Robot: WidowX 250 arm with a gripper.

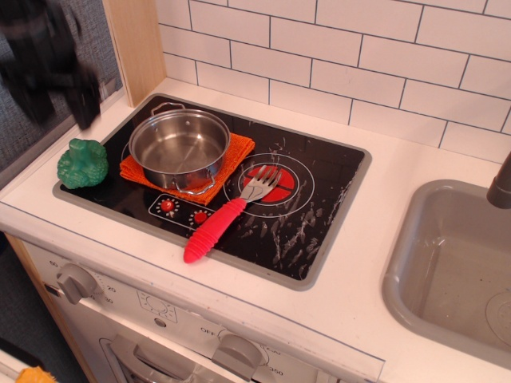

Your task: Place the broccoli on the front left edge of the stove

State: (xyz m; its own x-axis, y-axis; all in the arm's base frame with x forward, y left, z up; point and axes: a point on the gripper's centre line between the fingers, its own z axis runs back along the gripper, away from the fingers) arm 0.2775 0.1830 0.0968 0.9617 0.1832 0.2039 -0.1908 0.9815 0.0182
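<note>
The broccoli point(82, 163) sits on the front left edge of the stove point(319, 231). The gripper point(60, 108) above is blurry and holds nothing; how wide it is open cannot be told. The broccoli looks light, hard and bumpy, easy to pinch by its sides.

The black robot gripper point(60, 108) at the upper left is smeared by motion blur, so its shape is lost and whether its jaws stand open or closed cannot be told; its upper part is cut off by the top and left edges. The square orange woven cloth point(231, 155) is mostly hidden beneath the round shiny steel pot point(180, 149). The grey plastic sink basin point(415, 263) runs off the right edge, as does the dark faucet base point(501, 187). The white oven front with grey knobs point(76, 281) is cropped by the bottom edge, some of its dial markings readable, such as "OFF" and "20".
</note>
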